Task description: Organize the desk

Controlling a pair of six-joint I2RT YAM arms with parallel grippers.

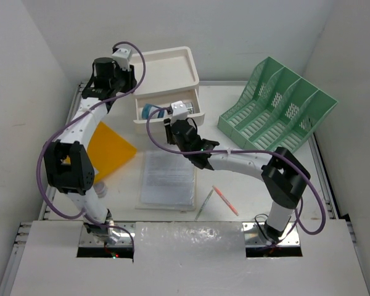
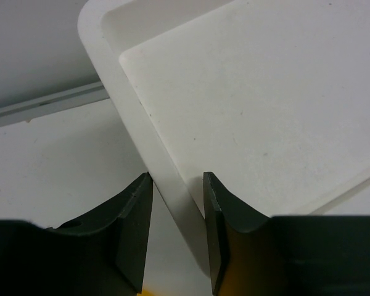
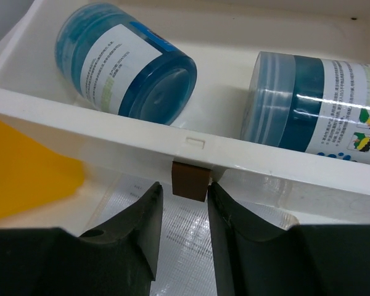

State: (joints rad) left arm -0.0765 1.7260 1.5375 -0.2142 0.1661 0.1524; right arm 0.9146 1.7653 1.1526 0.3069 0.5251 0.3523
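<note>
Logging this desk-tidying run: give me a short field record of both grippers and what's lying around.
left gripper: jaws astride the white tray rim; grip unclear
right gripper: jaws flanking the brown drawer tab; grip unclear
open drawer: two blue jars on their sides
desk: orange folder, sleeved paper, two pens, green file rack

1. Left jar: white label with lines of fine print, too small to read.
2. Right jar: white label whose small print is illegible. Large blue letters at its lower edge are cut off and seem to begin "mi".
3. Sheet on the counter: printed lines, unreadable.
</note>
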